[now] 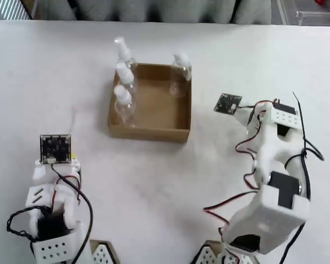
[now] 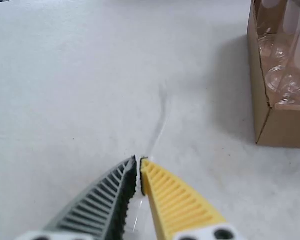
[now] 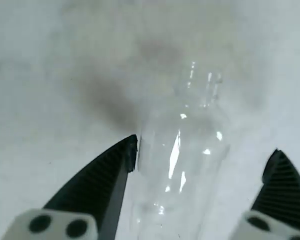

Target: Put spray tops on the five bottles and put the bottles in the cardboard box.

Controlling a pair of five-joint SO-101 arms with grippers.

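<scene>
While your left hand (image 2: 138, 161) hangs closed over the counter (image 2: 65, 100), its grey and yellow fingertips meeting with nothing between them, your right hand (image 3: 205, 149) is spread wide with a clear bottle (image 3: 182, 170) between its two dark fingers. One finger is just beside the bottle's wall and the other stands apart from it (you cannot tell from the wrist view whether this bottle carries a top). From the high view, the cardboard box (image 1: 148, 132) sits mid-counter, ahead of both arms and nearer the left one. Four bottles (image 1: 124, 102) with white spray tops (image 1: 121, 91) stand upright in it, three in a row along the wall on your left arm's side and one in the far corner on the right arm's side.
</scene>
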